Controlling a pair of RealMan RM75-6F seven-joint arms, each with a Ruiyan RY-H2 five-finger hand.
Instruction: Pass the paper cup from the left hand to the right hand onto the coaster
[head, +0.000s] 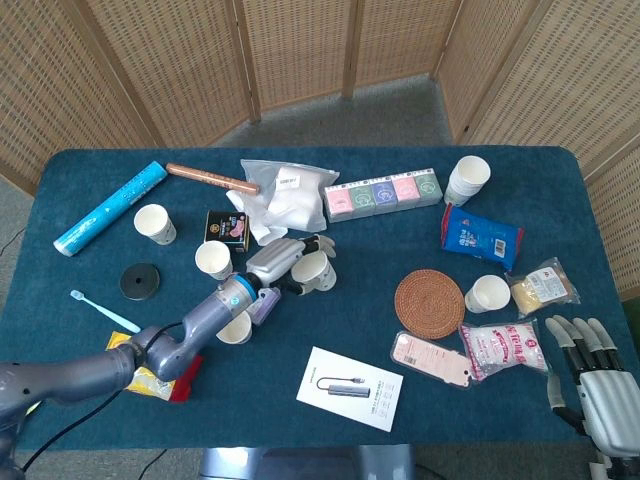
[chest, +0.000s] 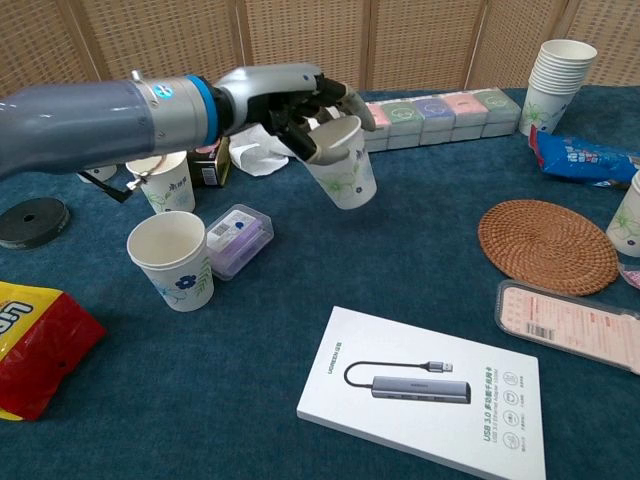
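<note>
My left hand (head: 283, 262) (chest: 290, 100) grips a white paper cup (head: 314, 273) (chest: 344, 165) with a green leaf print, holding it above the blue table, tilted, near the middle. The round woven coaster (head: 429, 302) (chest: 548, 245) lies flat to the right of the cup, bare on top. My right hand (head: 603, 372) hangs at the table's near right corner with fingers spread and nothing in it; the chest view does not show it.
Three loose paper cups (chest: 173, 260) (chest: 164, 180) (head: 155, 223) stand at the left, with a purple box (chest: 236, 239) among them. A white adapter box (chest: 433, 403) lies in front. A cup stack (chest: 556, 84), snack packets (head: 508, 347) and another cup (head: 488, 294) crowd the right side.
</note>
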